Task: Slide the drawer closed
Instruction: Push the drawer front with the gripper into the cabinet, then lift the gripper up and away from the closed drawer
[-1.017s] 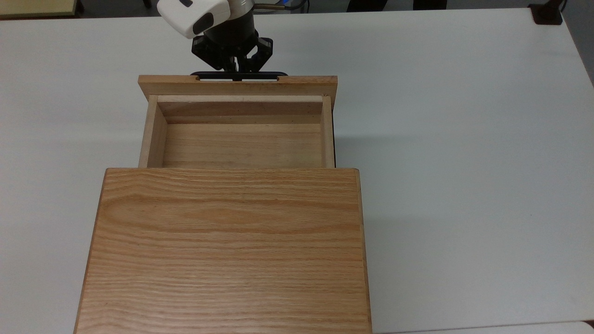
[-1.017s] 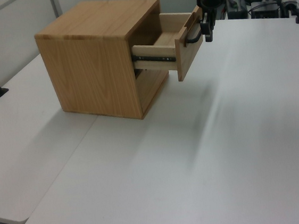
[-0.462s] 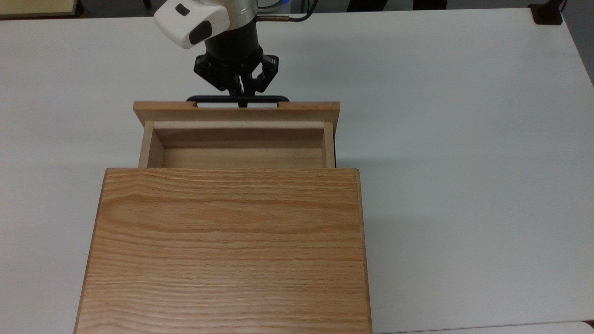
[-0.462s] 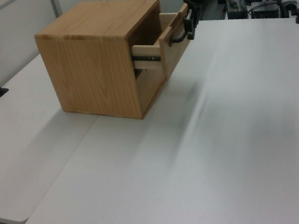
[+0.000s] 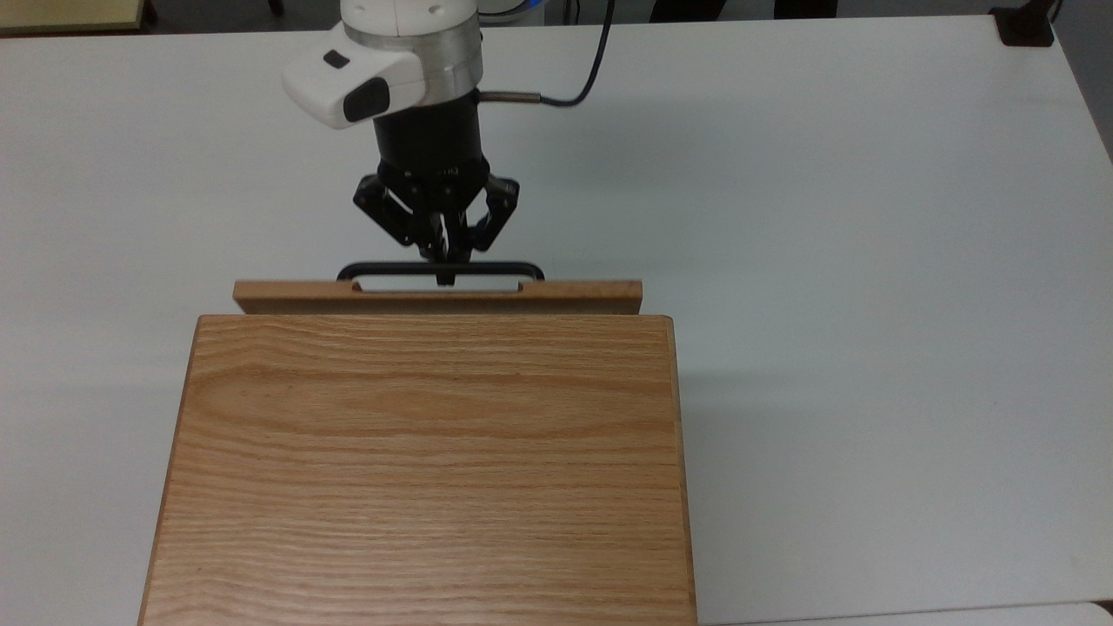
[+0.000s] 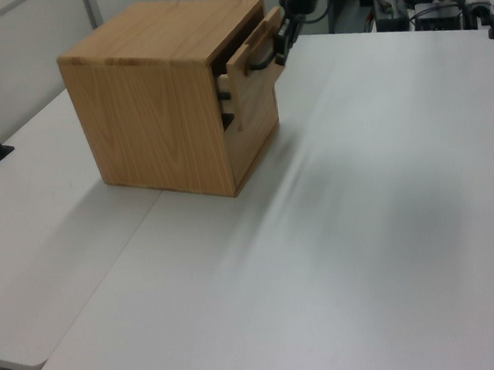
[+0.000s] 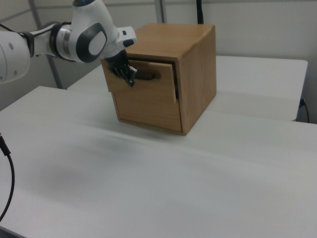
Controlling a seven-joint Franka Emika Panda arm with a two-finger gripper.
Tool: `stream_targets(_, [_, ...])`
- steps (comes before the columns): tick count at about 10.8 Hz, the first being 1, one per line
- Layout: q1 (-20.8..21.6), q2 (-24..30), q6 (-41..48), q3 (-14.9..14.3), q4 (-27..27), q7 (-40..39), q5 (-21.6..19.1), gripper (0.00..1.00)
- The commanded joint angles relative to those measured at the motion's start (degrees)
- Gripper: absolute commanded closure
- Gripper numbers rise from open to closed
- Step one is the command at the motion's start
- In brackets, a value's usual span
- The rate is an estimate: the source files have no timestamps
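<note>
The drawer (image 5: 437, 297) sits almost fully inside the cabinet (image 5: 426, 469), with its front panel protruding slightly from the cabinet's upper opening; in the left view a narrow gap and a dark slide rail remain visible at the side (image 6: 226, 99). The cabinet stands on a white surface (image 5: 869, 261). The claw (image 5: 445, 271) is at the middle of the black handle (image 5: 441, 269), its fingers drawn together on the bar. In the right view the claw (image 7: 130, 78) meets the handle (image 7: 146, 77) at the panel's left half. A black cable (image 5: 574, 87) runs from the wrist.
</note>
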State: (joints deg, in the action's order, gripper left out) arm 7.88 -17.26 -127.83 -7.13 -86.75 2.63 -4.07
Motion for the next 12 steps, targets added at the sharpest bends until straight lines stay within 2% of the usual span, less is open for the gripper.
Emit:
stream_targets(1, [0.03,-4.0,-10.04,-0.08,2.9,1.67,-1.03,1.0])
stream_targets(6, [-0.06,-3.4,-10.43,-0.25,2.64,0.71,-0.24,1.0])
stream_targets(9, [-0.06,-1.03,3.15,-0.52,2.29,-4.63,0.11,1.0])
stream_targets(11, [-0.06,2.65,12.74,-0.61,0.1,-4.74,0.55,1.0])
stream_targets(12, [-0.06,4.32,17.39,-0.61,-0.61,-4.74,2.55,1.0])
